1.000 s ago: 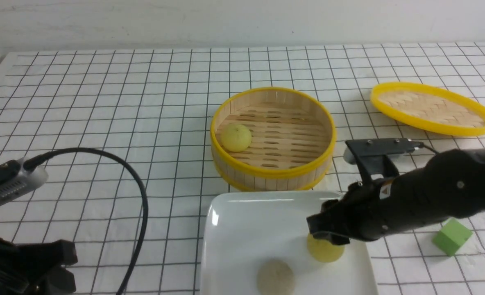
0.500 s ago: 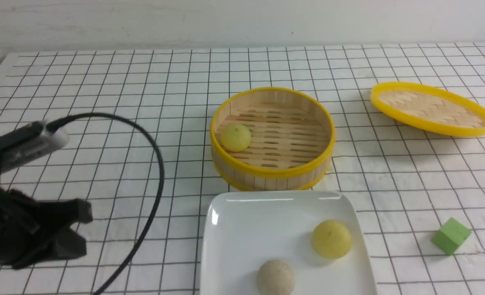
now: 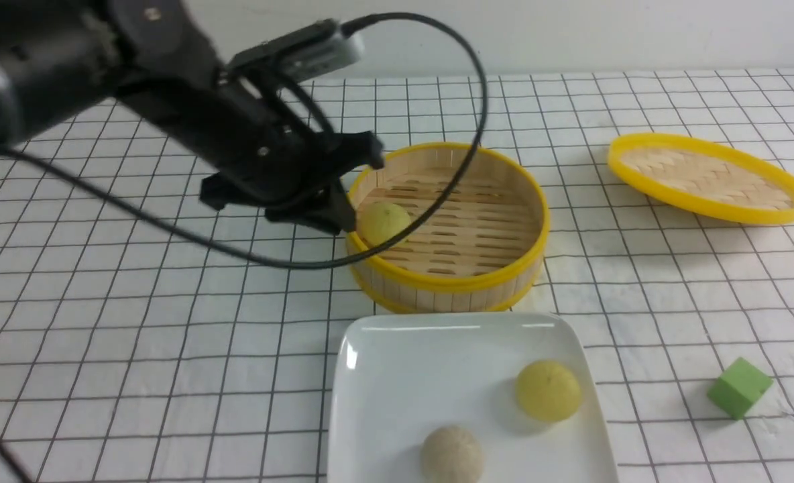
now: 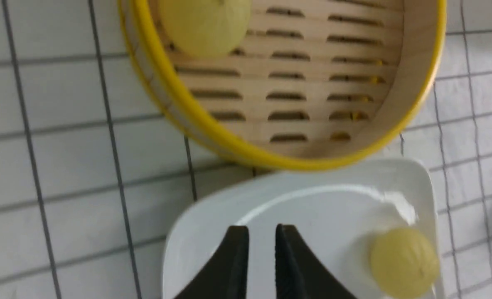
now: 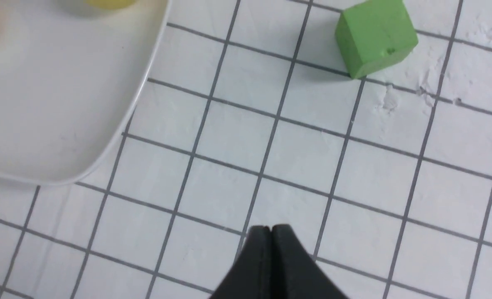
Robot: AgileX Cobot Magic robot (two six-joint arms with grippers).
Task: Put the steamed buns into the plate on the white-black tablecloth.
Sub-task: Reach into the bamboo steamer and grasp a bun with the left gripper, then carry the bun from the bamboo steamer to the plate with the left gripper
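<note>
One pale yellow steamed bun [image 3: 383, 223] [image 4: 204, 25] lies in the bamboo basket [image 3: 447, 282], close to its left wall. The other steamed bun [image 3: 548, 390] [image 4: 404, 259] rests on the white square plate [image 3: 397, 376] [image 4: 312, 207] [image 5: 63, 104] on the white-black tablecloth [image 3: 135, 322]. My left gripper [image 3: 357, 188] [image 4: 262, 232] hangs at the basket's left rim, just beside the bun there, its jaws a narrow gap apart and empty. My right gripper [image 5: 271, 229] is shut and empty over the cloth off the plate's corner; the front view does not show it.
A greyish-beige bun [image 3: 452, 455] also sits on the plate, near its front edge. The flat yellow-rimmed lid [image 3: 705, 178] lies at the back right. A green cube [image 3: 739, 388] [image 5: 375, 37] stands right of the plate. The left arm's cable [image 3: 464, 154] loops over the basket.
The right arm let go of the bun on the plate and withdrew from the front view. The left arm swung up from the lower left to the basket's left rim.
</note>
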